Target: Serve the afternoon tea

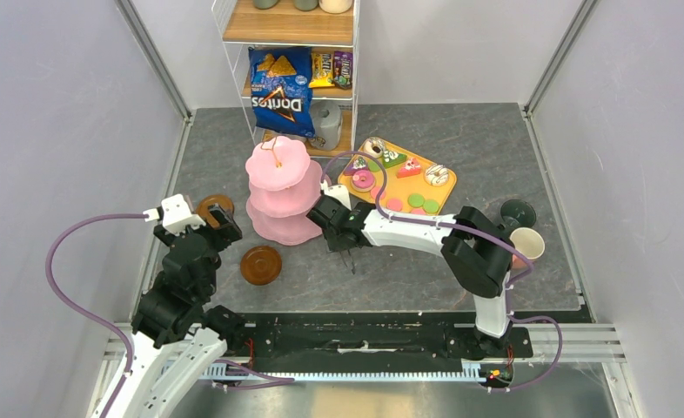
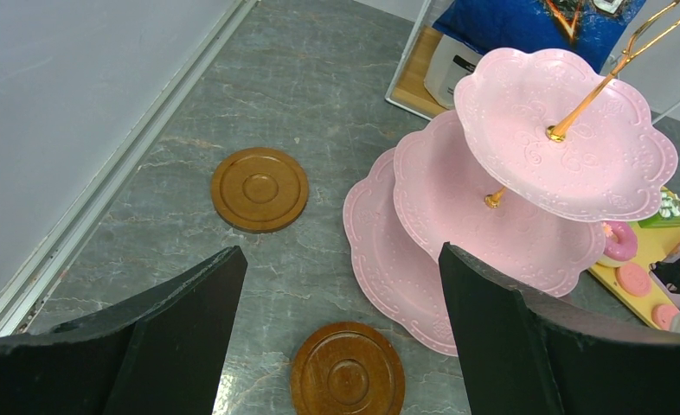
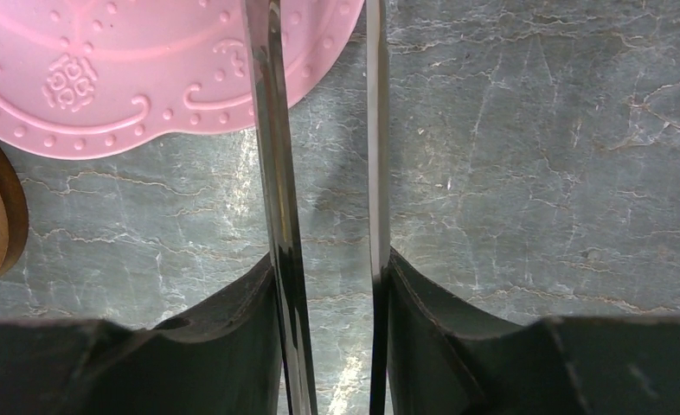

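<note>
Afternoon tea sweets (image 1: 408, 169), on yellow tray (image 1: 447, 185) centre-right of top view by pink stand (image 1: 278, 174): prob. light, hard, slippery, so pinch sides w/ tongs (image 3: 272, 156) clamped in R gripper (image 3: 328, 268); L gripper (image 2: 338, 255) agape, empty.

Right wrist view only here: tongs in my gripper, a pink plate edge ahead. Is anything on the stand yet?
Observer: No. In the left wrist view, every visible part of the pink stand's tiers is bare.
Operator: Where is everything, then?
Observer: The toy treats lie on the yellow tray, right of the stand and beyond your right gripper and its tongs.
</note>
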